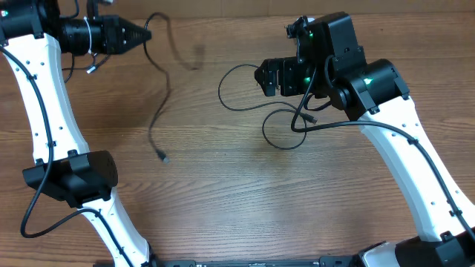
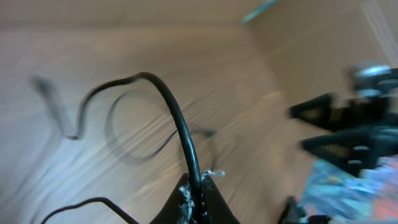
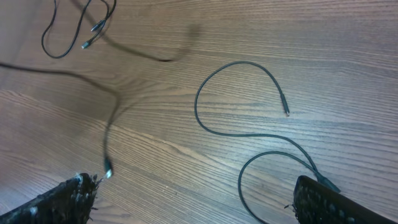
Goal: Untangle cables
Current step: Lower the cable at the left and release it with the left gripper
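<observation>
We find three cables, lying apart. The held cable [image 1: 151, 132] is pinched in the left fingers [image 1: 141, 35], which are closed tight on it. In the left wrist view, this cable [image 2: 180, 124] rises out of the fingers [image 2: 214, 202], arches over and drops away toward the table. From above, one stretch of it hangs down from those fingers and ends in a plug tip [image 1: 163, 157] on the table, well below them. Another stretch curves off above and beyond the fingertips, and it is blurred.

The loose cable [image 1: 220, 93] lies flat on the table at the right fingers [image 1: 263, 74]. One loop lies just ahead of them and a second under the wrist behind them. In the right wrist view, this cable [image 3: 196, 109] sweeps in an open arc ahead of the fingers to a free plug end [image 3: 287, 113]. It then runs back to the tip of one finger. We cannot tell whether it touches that finger. The right fingers [image 3: 68, 199] stand wide apart and grip nothing.

A further thin loop with silver tips [image 3: 93, 28] shows far ahead of the right fingers. It belongs to the third cable. The table [image 1: 223, 193] is wood-grained.
</observation>
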Motion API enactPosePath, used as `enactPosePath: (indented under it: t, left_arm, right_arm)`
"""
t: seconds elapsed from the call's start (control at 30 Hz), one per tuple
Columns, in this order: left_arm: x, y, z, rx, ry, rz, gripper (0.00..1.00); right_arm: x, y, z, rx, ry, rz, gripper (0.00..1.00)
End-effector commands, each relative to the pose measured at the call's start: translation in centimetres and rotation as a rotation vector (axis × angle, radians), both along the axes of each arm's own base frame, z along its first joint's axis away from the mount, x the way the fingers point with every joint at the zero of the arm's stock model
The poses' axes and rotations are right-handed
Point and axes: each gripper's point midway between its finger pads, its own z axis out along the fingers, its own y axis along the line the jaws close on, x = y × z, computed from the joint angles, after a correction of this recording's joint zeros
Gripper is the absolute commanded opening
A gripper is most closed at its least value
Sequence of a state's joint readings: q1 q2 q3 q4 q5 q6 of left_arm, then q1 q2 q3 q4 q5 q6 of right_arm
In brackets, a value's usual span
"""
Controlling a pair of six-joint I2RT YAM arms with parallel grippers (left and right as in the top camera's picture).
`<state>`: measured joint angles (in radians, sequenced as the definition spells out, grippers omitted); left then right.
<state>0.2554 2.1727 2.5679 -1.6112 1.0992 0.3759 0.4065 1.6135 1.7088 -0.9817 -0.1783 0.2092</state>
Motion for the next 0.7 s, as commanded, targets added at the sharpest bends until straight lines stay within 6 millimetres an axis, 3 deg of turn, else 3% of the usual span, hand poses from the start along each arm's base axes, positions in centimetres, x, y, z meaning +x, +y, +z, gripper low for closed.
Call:
enactPosePath:
  t: [0.0, 0.2, 0.37, 0.67]
  left_arm:
    - [-1.1, -0.8, 4.2, -0.111, -0.154, -0.066, 0.04]
    - [-0.5, 4.3, -2.1, 0.187, 0.078, 0.138, 0.04]
    - [-1.3, 10.5, -7.7, 0.484, 0.363, 0.411, 0.04]
    - [-3.7, 16.5, -15.7, 0.839, 0.59, 0.485, 0.04]
  right_arm:
    - [0.2, -0.2, 0.2, -0.001, -0.007, -0.007, 1.0]
    - [0.2, -0.2, 0.2, -0.001, -0.007, -0.007, 1.0]
    - [0.2, -0.2, 0.2, -0.001, -0.007, -0.007, 1.0]
    - [0.2, -0.2, 0.2, -0.001, -0.007, -0.007, 1.0]
